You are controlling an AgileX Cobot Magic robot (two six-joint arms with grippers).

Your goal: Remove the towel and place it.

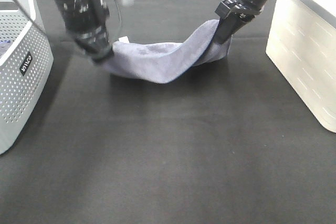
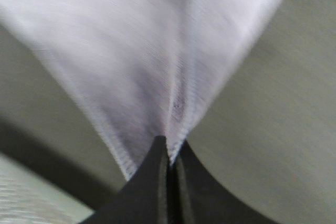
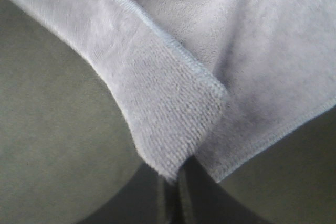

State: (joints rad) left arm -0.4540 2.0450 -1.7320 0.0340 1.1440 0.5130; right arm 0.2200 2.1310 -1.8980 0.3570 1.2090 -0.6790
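Observation:
The grey-lavender towel (image 1: 163,59) hangs in a sagging band between my two grippers, its lower edge close to the black table. My left gripper (image 1: 104,55) is shut on the towel's left corner, where a small white tag (image 1: 124,39) shows. My right gripper (image 1: 220,36) is shut on the right corner. In the left wrist view the closed fingers (image 2: 169,156) pinch the blurred towel (image 2: 157,51). In the right wrist view the fingers (image 3: 176,192) pinch a folded stitched corner of the towel (image 3: 178,103).
A white perforated basket (image 1: 18,72) stands at the left edge. A cream box (image 1: 307,51) stands at the right edge. The black cloth-covered table (image 1: 168,156) stretches toward the front.

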